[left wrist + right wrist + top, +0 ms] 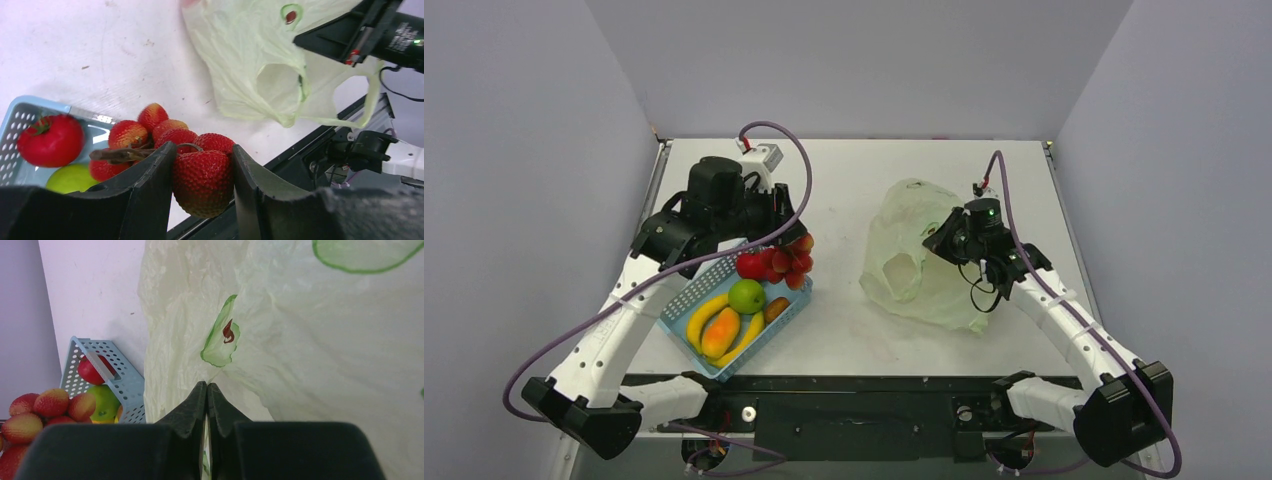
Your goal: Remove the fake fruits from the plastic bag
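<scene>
My left gripper is shut on one berry of the red-pink berry cluster. In the top view the left gripper holds the cluster over the far right corner of the blue basket. A light green round fruit lies in the basket. The pale yellow-green plastic bag lies crumpled at the right of the table, its mouth facing left. My right gripper is shut on a fold of the bag, its fingertips pinching the thin film. The other fruits are visible.
The basket also holds a glossy red tomato, yellow bananas and an orange mango-like fruit. The basket stands at the near left. The black mounting rail runs along the near edge.
</scene>
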Controlling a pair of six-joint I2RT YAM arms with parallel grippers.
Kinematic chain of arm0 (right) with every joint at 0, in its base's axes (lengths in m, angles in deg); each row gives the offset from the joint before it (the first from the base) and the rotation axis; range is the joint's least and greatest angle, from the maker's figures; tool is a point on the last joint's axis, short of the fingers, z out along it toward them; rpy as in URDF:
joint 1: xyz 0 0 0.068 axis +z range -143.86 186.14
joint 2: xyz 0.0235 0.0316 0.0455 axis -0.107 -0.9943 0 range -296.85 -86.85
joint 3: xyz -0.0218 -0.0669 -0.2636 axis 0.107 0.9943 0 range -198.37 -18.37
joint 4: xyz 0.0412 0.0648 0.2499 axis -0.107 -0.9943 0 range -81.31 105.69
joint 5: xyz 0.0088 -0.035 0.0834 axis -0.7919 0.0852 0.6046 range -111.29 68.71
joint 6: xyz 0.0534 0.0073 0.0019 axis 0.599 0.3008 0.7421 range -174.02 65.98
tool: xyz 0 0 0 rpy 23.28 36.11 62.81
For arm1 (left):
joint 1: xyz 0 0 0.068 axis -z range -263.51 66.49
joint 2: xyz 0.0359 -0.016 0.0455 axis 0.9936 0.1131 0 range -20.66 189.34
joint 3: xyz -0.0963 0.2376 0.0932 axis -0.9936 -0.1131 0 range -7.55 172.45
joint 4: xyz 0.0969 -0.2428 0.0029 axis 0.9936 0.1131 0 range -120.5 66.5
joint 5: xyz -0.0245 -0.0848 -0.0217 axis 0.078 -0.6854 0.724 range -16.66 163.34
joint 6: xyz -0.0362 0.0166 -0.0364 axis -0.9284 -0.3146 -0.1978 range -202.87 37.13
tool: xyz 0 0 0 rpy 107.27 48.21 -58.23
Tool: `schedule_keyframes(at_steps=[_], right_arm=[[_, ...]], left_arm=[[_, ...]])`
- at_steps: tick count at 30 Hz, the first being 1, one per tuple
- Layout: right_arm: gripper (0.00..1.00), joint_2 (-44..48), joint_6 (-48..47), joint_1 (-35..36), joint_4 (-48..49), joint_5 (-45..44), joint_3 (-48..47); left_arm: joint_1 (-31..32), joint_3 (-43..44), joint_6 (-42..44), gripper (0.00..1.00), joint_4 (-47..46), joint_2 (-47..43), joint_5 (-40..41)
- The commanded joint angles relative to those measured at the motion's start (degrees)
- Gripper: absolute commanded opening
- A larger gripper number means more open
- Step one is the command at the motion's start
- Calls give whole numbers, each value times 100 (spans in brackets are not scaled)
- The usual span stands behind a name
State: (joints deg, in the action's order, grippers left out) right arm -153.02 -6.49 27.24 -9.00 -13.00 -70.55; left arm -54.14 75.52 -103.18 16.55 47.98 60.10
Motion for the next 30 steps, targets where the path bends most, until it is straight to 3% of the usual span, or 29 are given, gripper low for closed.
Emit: schedule_keyframes(at_steps=[1,15,30], right_arm=[[0,200,-219,15,-100,-294,31],[0,105,-222,26,-115,-187,-75],[0,50,-239,221,-93,-126,-494]], left_arm=[[-152,-259,91,0,75,-388,311],[-401,-1112,-89,0,151,-674,1259],[-449,-3115,-900,0,-347,-1406,2035]])
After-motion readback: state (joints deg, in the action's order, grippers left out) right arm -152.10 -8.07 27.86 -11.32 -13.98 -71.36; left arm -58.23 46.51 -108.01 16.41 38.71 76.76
